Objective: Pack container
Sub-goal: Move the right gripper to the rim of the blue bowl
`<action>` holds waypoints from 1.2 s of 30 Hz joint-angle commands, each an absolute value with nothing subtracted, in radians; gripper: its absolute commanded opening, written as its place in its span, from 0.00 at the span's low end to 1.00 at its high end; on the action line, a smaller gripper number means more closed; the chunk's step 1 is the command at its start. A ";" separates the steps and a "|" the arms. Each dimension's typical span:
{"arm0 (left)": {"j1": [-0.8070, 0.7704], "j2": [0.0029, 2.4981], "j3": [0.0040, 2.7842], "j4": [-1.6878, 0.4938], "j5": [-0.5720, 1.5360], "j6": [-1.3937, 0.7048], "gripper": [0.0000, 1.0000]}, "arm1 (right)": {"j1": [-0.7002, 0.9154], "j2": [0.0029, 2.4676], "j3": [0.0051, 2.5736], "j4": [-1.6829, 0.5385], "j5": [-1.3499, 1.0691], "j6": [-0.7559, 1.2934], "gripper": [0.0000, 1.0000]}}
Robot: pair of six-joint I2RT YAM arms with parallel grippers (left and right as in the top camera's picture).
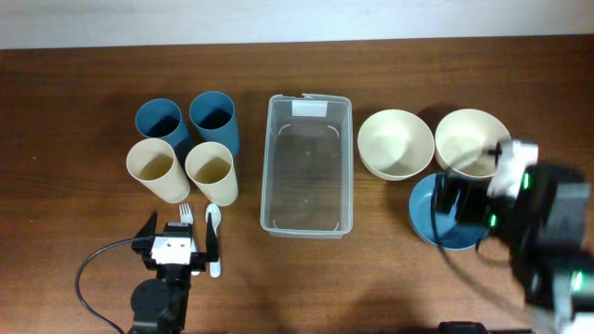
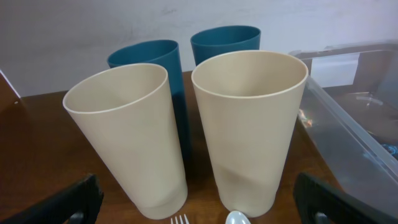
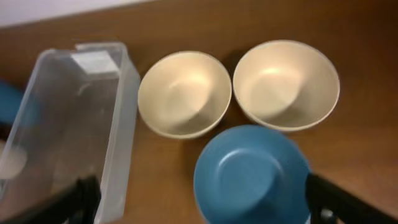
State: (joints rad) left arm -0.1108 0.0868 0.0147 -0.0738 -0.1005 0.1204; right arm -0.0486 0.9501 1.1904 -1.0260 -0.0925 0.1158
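Right pincer (image 3: 205, 208) — wide open, holding nothing — hangs over the round blue plastic bowl (image 3: 249, 171); it should straddle one rim squarely before lifting toward the clear rectangular plastic container (image 3: 121, 118).

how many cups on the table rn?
4, all left of the container: left blue cup and right blue cup in the back row, left cream cup and right cream cup in front of them. None appear hidden.

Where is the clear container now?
In the overhead view the container stands in the middle, between the cups on its left and the cream bowls on its right.
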 commanded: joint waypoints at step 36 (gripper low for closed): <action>-0.109 0.077 0.009 -0.072 -0.093 0.137 1.00 | -0.407 1.482 0.873 -0.884 0.036 0.429 1.00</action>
